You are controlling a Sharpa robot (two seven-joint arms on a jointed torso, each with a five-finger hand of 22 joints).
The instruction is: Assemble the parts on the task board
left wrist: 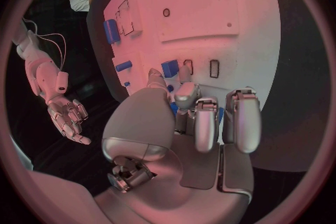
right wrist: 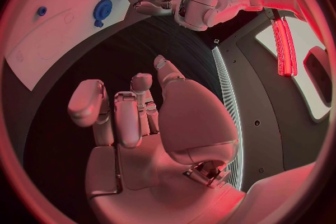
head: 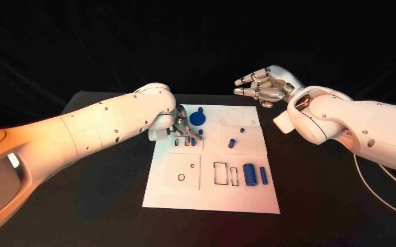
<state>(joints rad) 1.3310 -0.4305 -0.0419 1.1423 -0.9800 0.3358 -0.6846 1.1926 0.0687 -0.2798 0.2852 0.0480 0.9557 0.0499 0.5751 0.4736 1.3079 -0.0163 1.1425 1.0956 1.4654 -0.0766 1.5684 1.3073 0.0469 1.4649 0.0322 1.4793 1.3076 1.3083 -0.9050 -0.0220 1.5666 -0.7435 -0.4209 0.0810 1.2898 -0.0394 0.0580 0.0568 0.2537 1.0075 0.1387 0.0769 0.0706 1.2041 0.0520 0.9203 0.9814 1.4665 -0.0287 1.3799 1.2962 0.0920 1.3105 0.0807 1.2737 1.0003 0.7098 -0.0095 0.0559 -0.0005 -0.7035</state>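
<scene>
The white task board point(head: 210, 192) lies in the middle of the black table. My left hand point(head: 183, 126) is low over its far left part, beside a round blue part point(head: 198, 118). Its fingers point(left wrist: 203, 117) are curled in, and blue shows between them and the thumb, so it seems to hold a small blue part. Another blue piece point(left wrist: 170, 68) stands on the board just beyond the thumb tip, next to two narrow slots. My right hand point(head: 264, 90) hangs raised past the board's far right corner, fingers apart and holding nothing point(right wrist: 140, 117).
Two blue cylinders point(head: 249, 175) lie at the board's near right, beside rectangular outlines. A small blue piece point(head: 233, 142) sits mid-board. A square plate outline with holes point(head: 183, 171) is at the near left. Bare black table surrounds the board.
</scene>
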